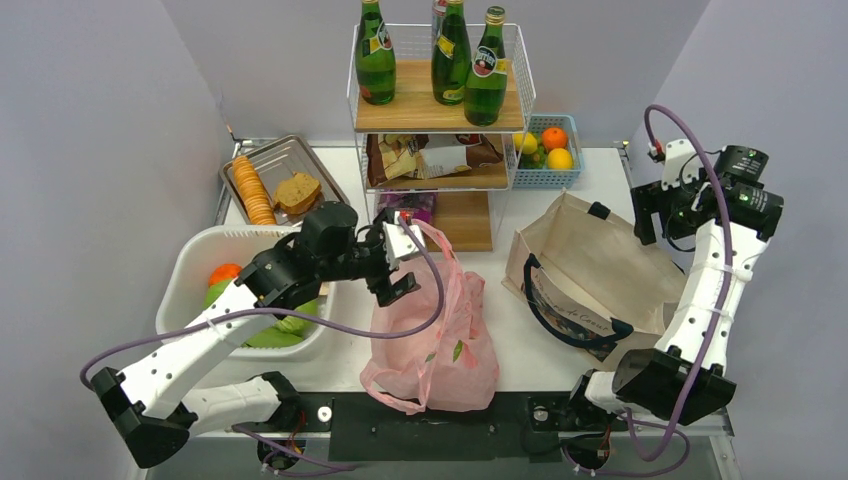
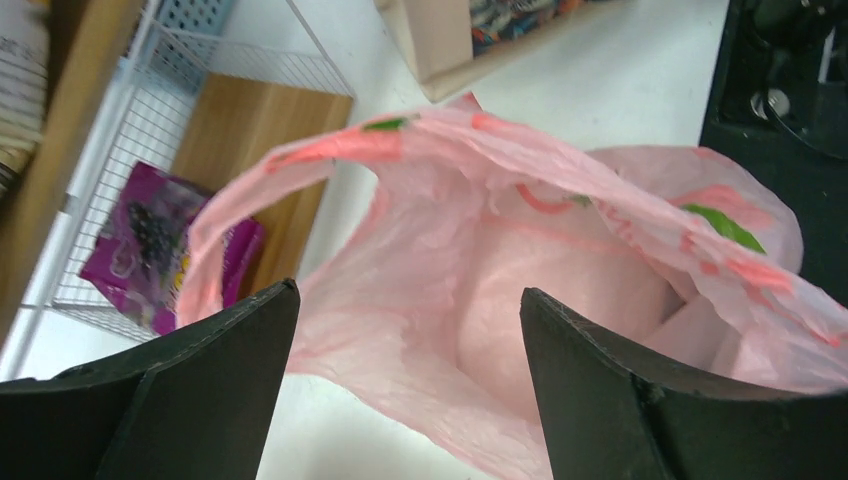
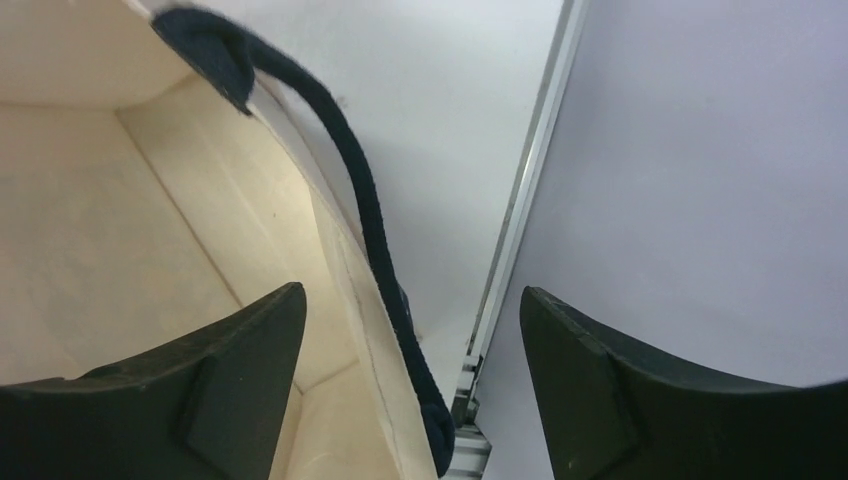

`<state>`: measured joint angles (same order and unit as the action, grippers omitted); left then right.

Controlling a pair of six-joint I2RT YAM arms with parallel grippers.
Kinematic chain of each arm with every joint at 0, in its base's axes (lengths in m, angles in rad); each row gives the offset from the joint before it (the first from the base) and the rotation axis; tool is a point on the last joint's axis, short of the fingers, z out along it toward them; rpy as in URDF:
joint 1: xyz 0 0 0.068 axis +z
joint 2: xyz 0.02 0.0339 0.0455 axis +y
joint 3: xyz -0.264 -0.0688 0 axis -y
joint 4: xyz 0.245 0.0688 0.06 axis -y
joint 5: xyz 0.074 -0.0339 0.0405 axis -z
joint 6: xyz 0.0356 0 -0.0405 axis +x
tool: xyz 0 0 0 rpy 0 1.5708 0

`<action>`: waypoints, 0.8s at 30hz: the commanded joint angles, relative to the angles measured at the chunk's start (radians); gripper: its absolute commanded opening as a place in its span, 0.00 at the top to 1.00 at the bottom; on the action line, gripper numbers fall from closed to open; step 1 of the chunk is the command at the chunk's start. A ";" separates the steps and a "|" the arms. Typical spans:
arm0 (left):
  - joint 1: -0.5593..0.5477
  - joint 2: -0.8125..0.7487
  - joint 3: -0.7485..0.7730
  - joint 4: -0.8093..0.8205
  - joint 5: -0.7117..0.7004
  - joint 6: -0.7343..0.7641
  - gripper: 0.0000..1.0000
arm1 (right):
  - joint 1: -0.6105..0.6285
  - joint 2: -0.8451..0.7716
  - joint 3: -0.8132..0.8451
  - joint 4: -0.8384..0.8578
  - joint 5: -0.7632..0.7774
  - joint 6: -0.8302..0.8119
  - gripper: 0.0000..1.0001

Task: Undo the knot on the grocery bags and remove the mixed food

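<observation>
Far left: white tub (image 1: pixel 185 262) on the surface (image 1: pixel 540 350), holding an orange fruit (image 1: pixel 224 272) and green produce (image 1: pixel 275 335). Behind it is a metal tray (image 1: pixel 300 145) with a row of round crackers (image 1: pixel 252 190) and bread slices (image 1: pixel 297 192).

Left arm (image 1: pixel 200 350) reaches across the tub toward centre. The left jaws are spread wide and grasp nothing. They are poised just above the upper left edge of the pink bag (image 1: pixel 450 355).

The pink bag sits on the surface near the front edge, between tub and canvas tote, in front of the wire rack (image 1: pixel 520 60). In the left wrist view the bag (image 2: pixel 500 250) gapes open, with one handle loop arching up. Thin crinkled plastic with red and green print. Contents not readable, and no tie can be made out.

On the rack, three green bottles (image 1: pixel 376 45) stand on the top shelf and snack packs (image 1: pixel 430 155) lie on the middle shelf. A purple packet (image 1: pixel 412 207) (image 2: pixel 140 250) lies at the bottom level.

Right of the rack, a blue basket (image 1: pixel 577 140) holds oranges (image 1: pixel 554 137) and a lemon.

The canvas tote (image 1: pixel 600 260) stands upright on the surface with its mouth open and its dark strap (image 1: pixel 560 325) hanging loose.

Far right: right arm (image 1: pixel 705 290) is raised over the tote's far corner. The right jaws are parted and grasp nothing. The right wrist view looks down on the tote's rim (image 3: pixel 100 230) and strap (image 3: pixel 370 230).
</observation>
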<state>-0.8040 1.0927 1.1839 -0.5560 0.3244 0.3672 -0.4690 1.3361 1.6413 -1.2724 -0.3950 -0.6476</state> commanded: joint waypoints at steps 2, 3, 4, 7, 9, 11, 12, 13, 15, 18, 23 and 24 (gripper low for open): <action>-0.017 -0.057 0.028 -0.080 0.070 -0.010 0.20 | 0.010 -0.031 0.141 0.023 -0.084 0.137 0.24; -0.093 -0.065 0.034 -0.081 0.051 -0.004 0.19 | 0.011 -0.038 0.148 0.024 -0.100 0.151 0.23; -0.155 -0.084 0.034 -0.076 0.010 0.022 0.19 | 0.014 -0.051 0.157 0.031 -0.131 0.177 0.23; -0.431 -0.085 0.021 -0.013 -0.166 0.091 0.19 | 0.044 -0.084 0.157 0.044 -0.186 0.237 0.22; -0.464 -0.020 0.055 -0.015 -0.148 0.129 0.19 | 0.075 -0.107 0.147 0.049 -0.205 0.275 0.22; -0.470 0.070 0.106 -0.053 -0.060 0.175 0.19 | 0.118 -0.138 0.128 0.058 -0.205 0.307 0.22; -0.481 0.131 0.139 -0.072 -0.041 0.214 0.19 | 0.133 -0.144 0.122 0.063 -0.203 0.323 0.22; -0.483 0.167 0.154 -0.121 -0.018 0.236 0.19 | 0.161 -0.155 0.110 0.065 -0.197 0.329 0.22; -0.485 0.260 0.176 -0.212 -0.011 0.315 0.19 | 0.190 -0.169 0.098 0.067 -0.191 0.346 0.22; -0.483 0.345 0.091 -0.286 -0.072 0.433 0.18 | 0.216 -0.184 0.092 0.057 -0.200 0.361 0.22; -0.453 0.351 -0.160 -0.176 -0.183 0.450 0.18 | 0.231 -0.213 0.086 -0.005 -0.278 0.331 0.22; -0.449 0.349 -0.195 -0.100 -0.213 0.445 0.18 | 0.234 -0.220 0.066 -0.012 -0.312 0.325 0.22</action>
<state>-1.2751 1.4685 1.0973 -0.7330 0.2035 0.7563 -0.2474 1.1484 1.7374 -1.2552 -0.6090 -0.3237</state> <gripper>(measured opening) 0.815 0.778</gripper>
